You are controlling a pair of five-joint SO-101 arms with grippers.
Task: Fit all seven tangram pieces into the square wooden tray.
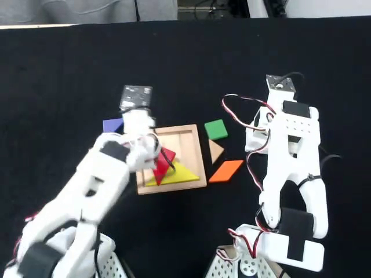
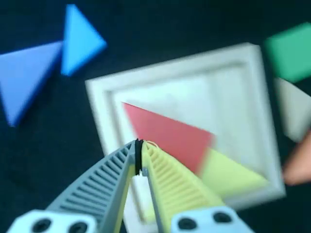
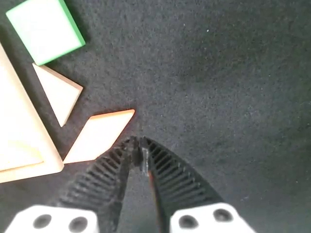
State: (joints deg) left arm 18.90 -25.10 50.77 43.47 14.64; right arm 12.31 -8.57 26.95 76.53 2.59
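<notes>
step: seating red triangle (image 2: 167, 136) beside yellow triangle (image 2: 228, 174) in square wooden tray (image 2: 97, 92), mid-surface | my left hand (image 2: 138, 145): closed, apparently empty, tips at red's edge | my right hand (image 3: 140, 145): closed, near orange parallelogram (image 3: 97, 136) | next: probably nudge red flat, then fetch blue triangle (image 2: 24, 77) left of tray

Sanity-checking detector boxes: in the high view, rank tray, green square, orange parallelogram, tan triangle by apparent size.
1. tray
2. orange parallelogram and green square, too alike to rank
3. tan triangle
</notes>
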